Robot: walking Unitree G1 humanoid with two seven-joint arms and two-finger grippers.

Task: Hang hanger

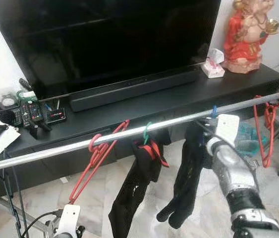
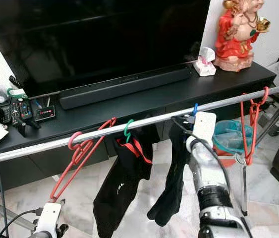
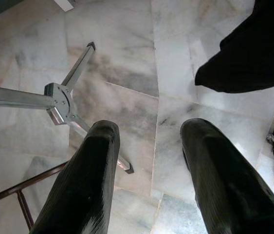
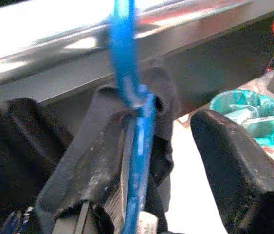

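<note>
Big black TV sits on a low black TV stand with a soundbar right in front of it. Red figurine and a small tissue box sit at the right end, a pile of remotes at the left. Floor's pale marble, with a teal bin over on the right.

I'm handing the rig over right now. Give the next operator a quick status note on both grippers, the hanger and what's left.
Right gripper: raised at the rail, open, fingers either side of the blue hanger.
Left gripper: open, low over the marble floor, idle.
Blue hanger: hook already over the rail, black garment on it.
Done: hanger looks hung.
Left: draw the right gripper back clear, check that the hook sits properly.
</note>
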